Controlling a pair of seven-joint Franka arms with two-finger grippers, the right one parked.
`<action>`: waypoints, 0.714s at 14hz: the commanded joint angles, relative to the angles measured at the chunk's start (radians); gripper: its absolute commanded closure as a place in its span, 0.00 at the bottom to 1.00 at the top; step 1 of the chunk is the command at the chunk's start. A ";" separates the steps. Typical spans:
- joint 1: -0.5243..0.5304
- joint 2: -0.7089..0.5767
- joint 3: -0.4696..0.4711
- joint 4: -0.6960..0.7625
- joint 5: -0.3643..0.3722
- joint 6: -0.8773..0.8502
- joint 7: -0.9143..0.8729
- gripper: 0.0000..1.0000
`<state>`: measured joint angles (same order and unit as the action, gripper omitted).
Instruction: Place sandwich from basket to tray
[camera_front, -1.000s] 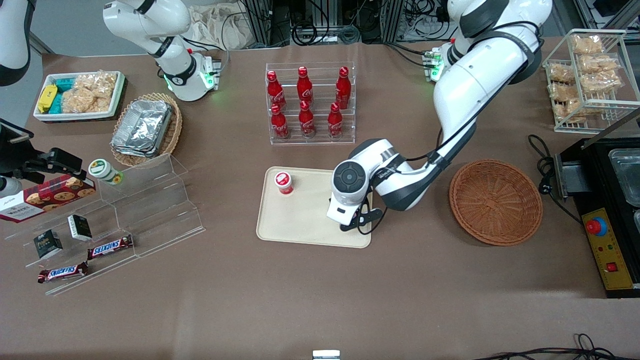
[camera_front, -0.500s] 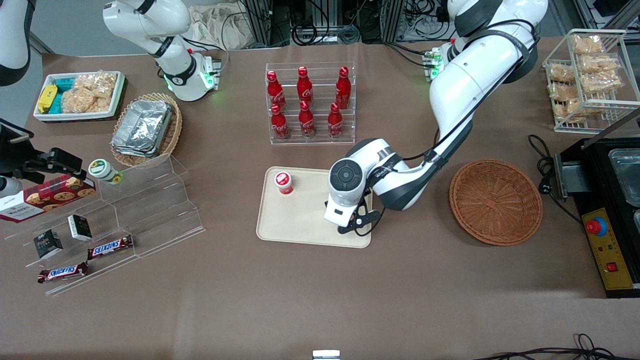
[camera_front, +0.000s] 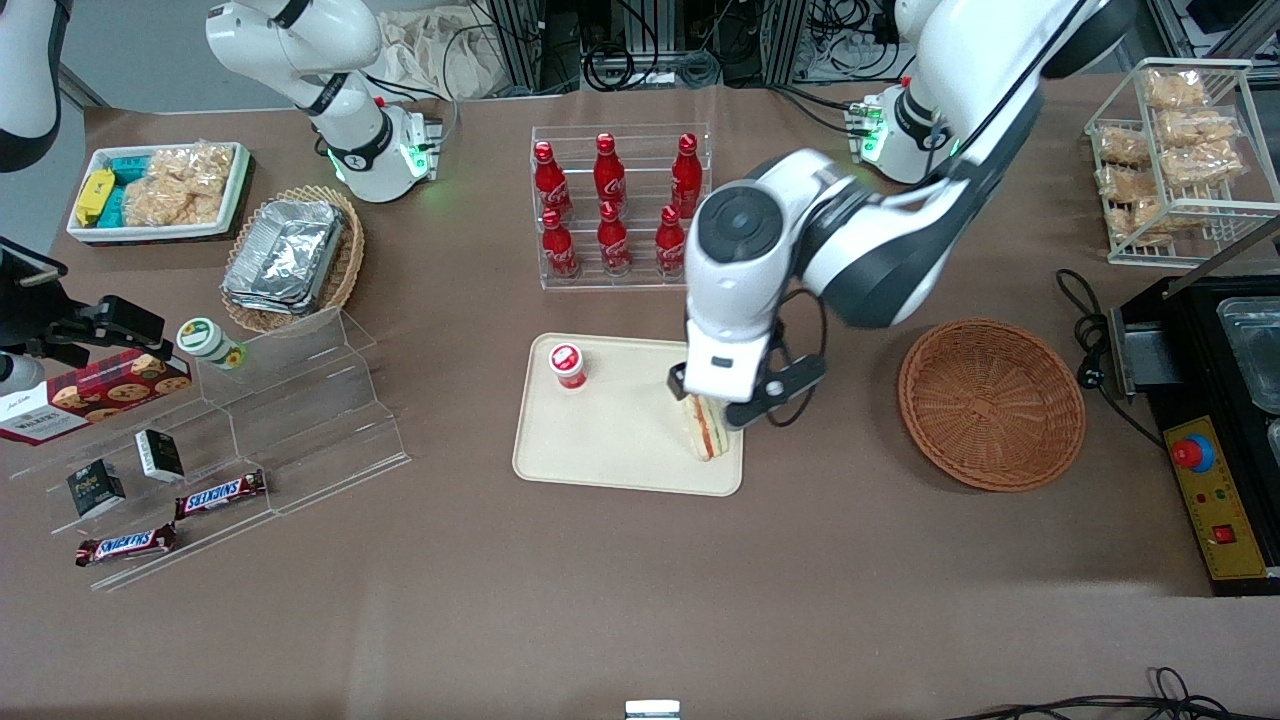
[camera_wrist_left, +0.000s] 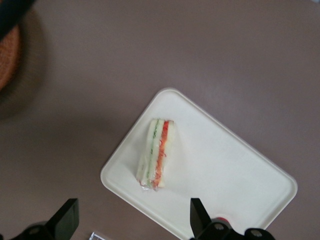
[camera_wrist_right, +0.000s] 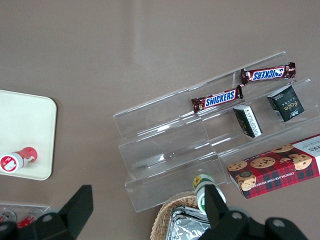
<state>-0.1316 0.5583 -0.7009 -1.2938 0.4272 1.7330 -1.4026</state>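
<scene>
Hovering above the tray: claw, fingers spread wide apart, holding nothing, well clear of the sandwich.

Sandwich lying on its side on the tray, near the corner closest to the front camera and toward the working arm's end of the desk. Bread edges and green and orange-red filling layers showing upward. One end close to the tray rim, apparently not overhanging.

Basket sitting apart from the tray, toward the working arm's end, with nothing visible in it. Small red-capped cup standing on the tray, toward the parked arm's end, well apart from the sandwich.

Judged: placement done or as good as done; remaining move looks like withdrawal only.

Risks from here:
- Dropping back down or swinging low over the tray: spread fingers could clip the sandwich and push it over the low rim, given how near the corner it lies.
- Sweeping across the tray toward the parked arm's end: could knock the red-capped cup.
- Retreating toward the working arm's base at low height: wrist or cable loop could catch the bottle rack standing just past the tray, farther from the front camera.
- Soft layered wedge: any nudge likely to splay slices rather than slide it whole.
</scene>
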 joint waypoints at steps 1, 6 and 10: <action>0.062 -0.098 0.005 -0.045 -0.039 -0.035 0.002 0.00; 0.236 -0.268 -0.003 -0.160 -0.157 -0.069 0.258 0.00; 0.273 -0.363 0.113 -0.225 -0.234 -0.084 0.515 0.00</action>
<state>0.1388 0.2823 -0.6725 -1.4534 0.2489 1.6557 -1.0057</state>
